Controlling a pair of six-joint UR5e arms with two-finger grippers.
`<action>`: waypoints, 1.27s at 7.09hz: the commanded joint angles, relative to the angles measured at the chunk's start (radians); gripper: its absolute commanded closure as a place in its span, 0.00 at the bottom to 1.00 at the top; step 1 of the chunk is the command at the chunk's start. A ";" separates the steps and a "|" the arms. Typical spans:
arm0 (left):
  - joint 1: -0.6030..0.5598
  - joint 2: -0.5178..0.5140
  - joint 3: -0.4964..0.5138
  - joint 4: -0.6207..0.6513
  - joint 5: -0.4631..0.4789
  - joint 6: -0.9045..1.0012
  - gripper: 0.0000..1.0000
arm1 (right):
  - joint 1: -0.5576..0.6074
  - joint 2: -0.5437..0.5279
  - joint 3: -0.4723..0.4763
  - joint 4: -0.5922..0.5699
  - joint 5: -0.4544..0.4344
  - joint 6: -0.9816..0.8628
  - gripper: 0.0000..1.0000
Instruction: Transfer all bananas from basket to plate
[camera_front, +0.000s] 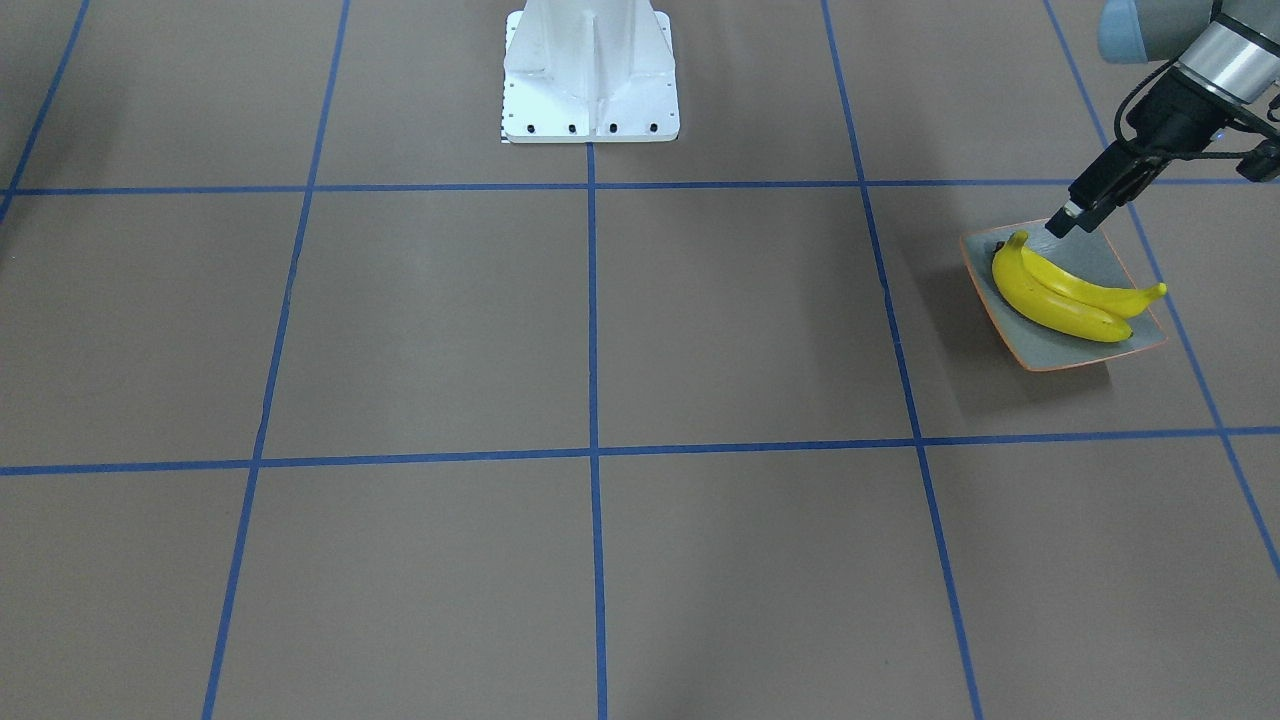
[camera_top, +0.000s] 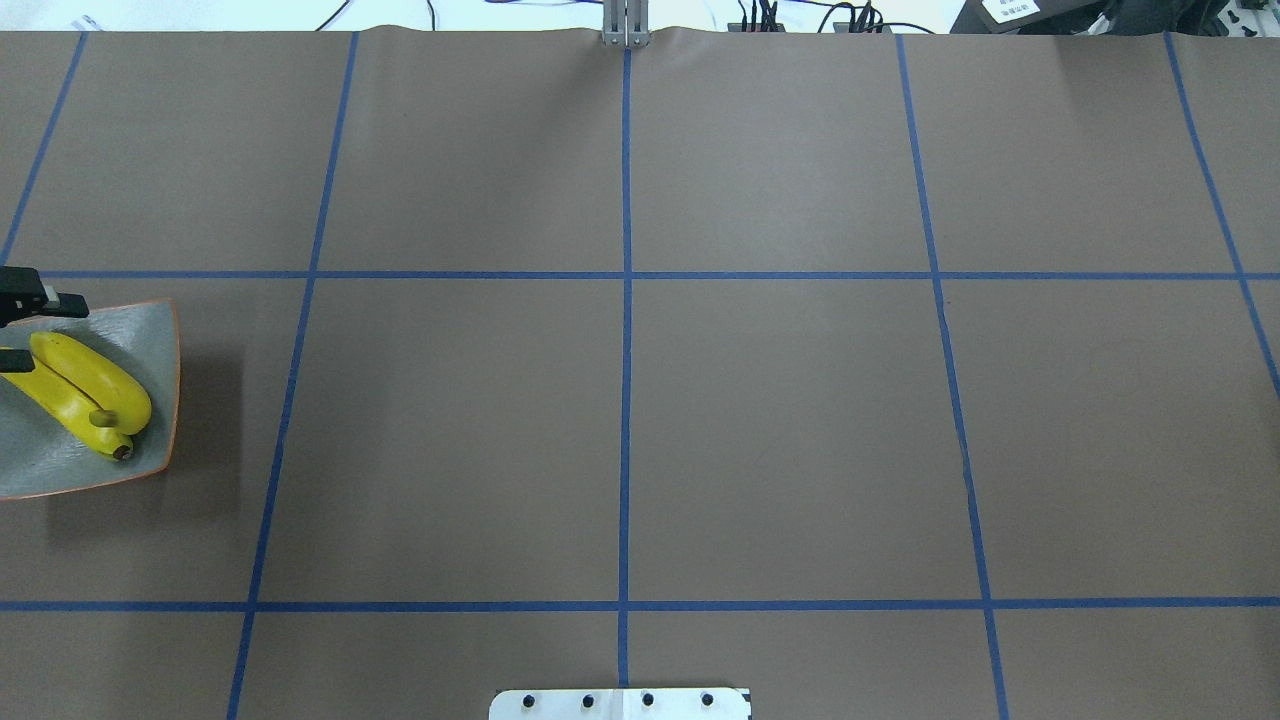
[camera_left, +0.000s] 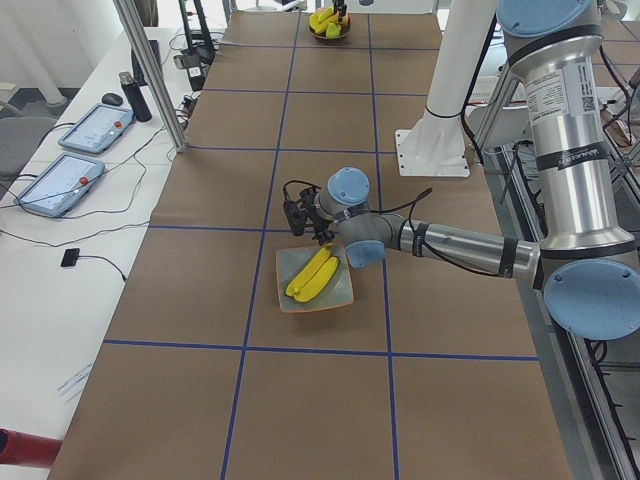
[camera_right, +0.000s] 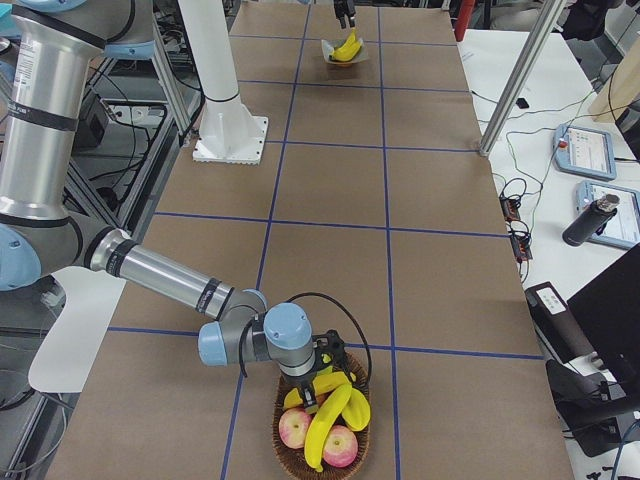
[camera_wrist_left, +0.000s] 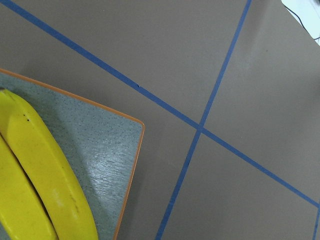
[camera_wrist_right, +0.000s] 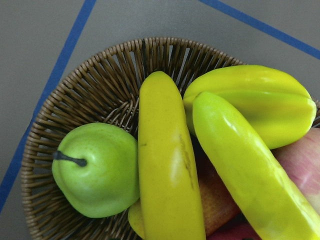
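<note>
Two glossy yellow bananas (camera_front: 1060, 305) with dark stem tips lie side by side on the grey-green, orange-rimmed plate (camera_front: 1100, 255) at the worktop's (camera_front: 600, 320) left end. My left pincer (camera_front: 1063, 222) hangs over its rim, and the overhead view shows it spread and empty. My right wrist view looks into the basket (camera_wrist_right: 75, 85): two more bananas (camera_wrist_right: 167, 165), a pear (camera_wrist_right: 97, 170), a star fruit (camera_wrist_right: 260, 100) and apples (camera_wrist_right: 300, 155). My right pincer (camera_right: 328, 368) stands mostly open; I cannot tell whether it is moving.
</note>
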 joint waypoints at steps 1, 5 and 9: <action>0.000 0.001 0.000 0.000 0.000 0.001 0.00 | -0.019 0.001 0.000 0.001 -0.006 0.003 0.38; 0.000 0.002 0.000 0.000 0.000 0.001 0.00 | -0.031 0.004 0.014 0.004 -0.011 -0.011 1.00; 0.000 0.001 0.001 0.000 -0.001 -0.001 0.00 | 0.006 -0.003 0.107 -0.013 0.023 -0.012 1.00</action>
